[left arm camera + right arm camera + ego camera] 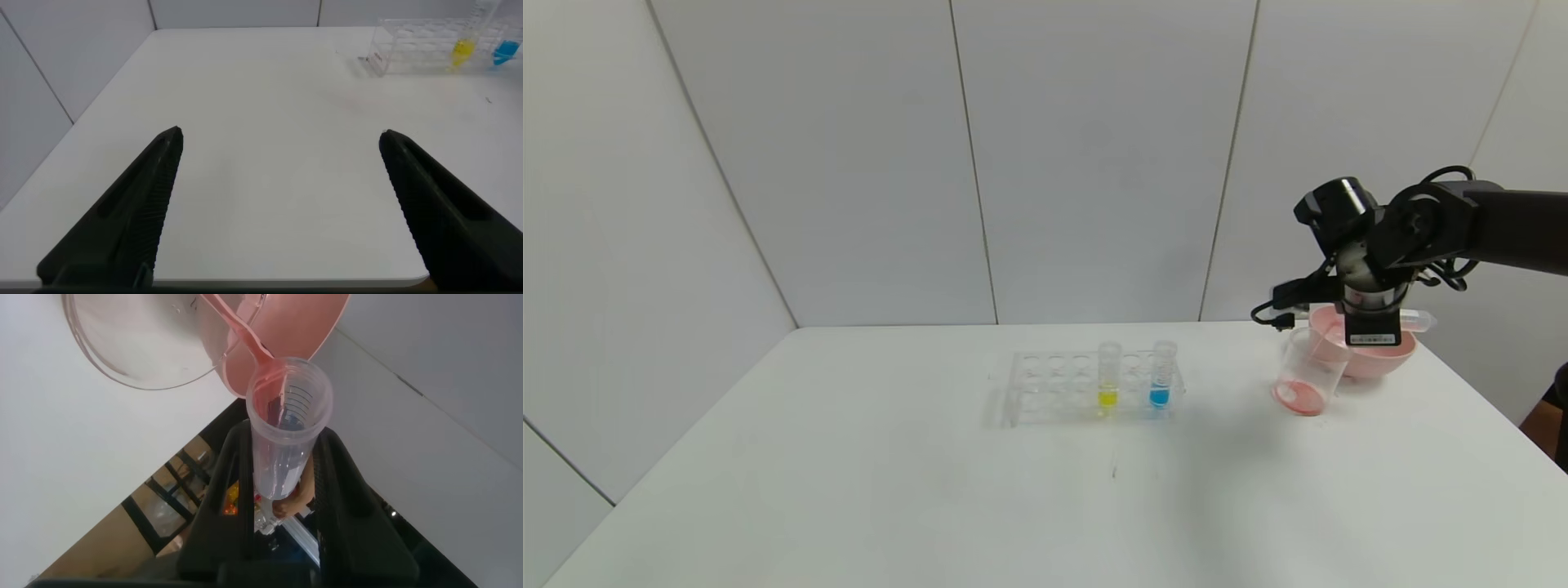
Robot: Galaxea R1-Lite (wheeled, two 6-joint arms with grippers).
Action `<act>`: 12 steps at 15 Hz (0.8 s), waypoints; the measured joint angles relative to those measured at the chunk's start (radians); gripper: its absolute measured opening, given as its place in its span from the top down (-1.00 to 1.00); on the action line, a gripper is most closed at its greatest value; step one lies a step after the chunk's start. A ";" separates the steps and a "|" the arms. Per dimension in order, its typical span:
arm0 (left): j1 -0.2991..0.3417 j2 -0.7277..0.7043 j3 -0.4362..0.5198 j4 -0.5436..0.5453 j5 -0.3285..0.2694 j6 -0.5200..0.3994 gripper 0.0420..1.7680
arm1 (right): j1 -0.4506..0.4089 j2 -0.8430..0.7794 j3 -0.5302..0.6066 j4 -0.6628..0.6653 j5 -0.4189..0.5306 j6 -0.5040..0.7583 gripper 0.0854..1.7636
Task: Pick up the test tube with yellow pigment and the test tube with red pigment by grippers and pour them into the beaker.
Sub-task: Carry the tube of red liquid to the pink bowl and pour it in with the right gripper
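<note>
Head view: right gripper raised over the table's far right corner, clenched on the red tube, which lies nearly level, closed end sticking out to the gripper's right. Beaker just below and left of the gripper, upright, red liquid pooled in its bottom. Pink bowl directly under and behind the gripper, touching or just beside the beaker. Rack well to the gripper's left, mid-table, holding the yellow tube and a blue tube, both upright.

Left wrist view: left gripper released, fingers spread wide, well above bare table. Rack with yellow tube and blue tube well ahead of the fingertips.

Right wrist view: red tube pinched between the fingers, mouth just beyond the tips. Thin red stream running from the mouth into the beaker. Bowl just past the beaker.
</note>
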 joint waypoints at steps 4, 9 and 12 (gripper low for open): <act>0.000 0.000 0.000 0.000 0.000 0.000 -0.94 | 0.006 0.000 0.000 0.001 -0.048 -0.020 0.51; 0.000 0.000 0.000 0.000 0.000 0.000 -0.94 | 0.023 0.001 0.000 0.000 -0.109 -0.038 0.51; 0.000 0.000 0.000 0.000 0.000 0.000 -0.94 | 0.029 0.002 0.000 0.003 -0.117 -0.047 0.51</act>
